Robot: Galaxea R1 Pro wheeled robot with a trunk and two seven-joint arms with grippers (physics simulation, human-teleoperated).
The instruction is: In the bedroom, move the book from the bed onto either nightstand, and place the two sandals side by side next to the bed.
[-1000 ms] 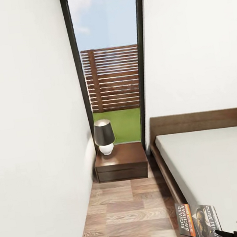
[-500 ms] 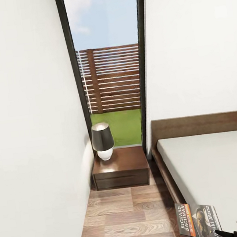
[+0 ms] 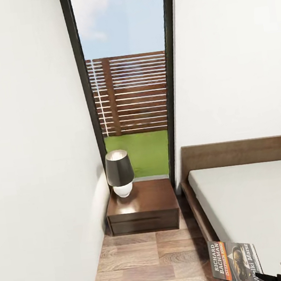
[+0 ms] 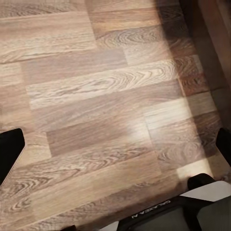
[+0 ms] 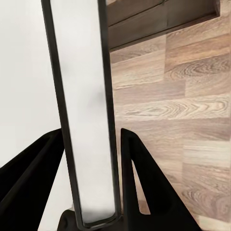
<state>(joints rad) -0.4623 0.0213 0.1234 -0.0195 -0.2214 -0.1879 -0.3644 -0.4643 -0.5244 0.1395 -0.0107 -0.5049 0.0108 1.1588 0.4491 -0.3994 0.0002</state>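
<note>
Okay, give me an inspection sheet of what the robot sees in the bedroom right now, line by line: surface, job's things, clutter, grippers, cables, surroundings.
Surface: brown wood-plank floor, bare between wall and bed.
Job's things: book held edge-on between the right gripper's fingers, at the bed's near edge in the head view; bed with pale mattress; nightstand against the window, its top free beside the lamp; sandals: nothing seen.
Clutter: a dark-shaded lamp stands on the nightstand's wall side.
Grippers: right gripper shut on the book; left gripper open over bare floor, holding nothing.
Cables: nothing seen.
Surroundings: white walls, tall dark-framed window showing fence and grass.
</note>
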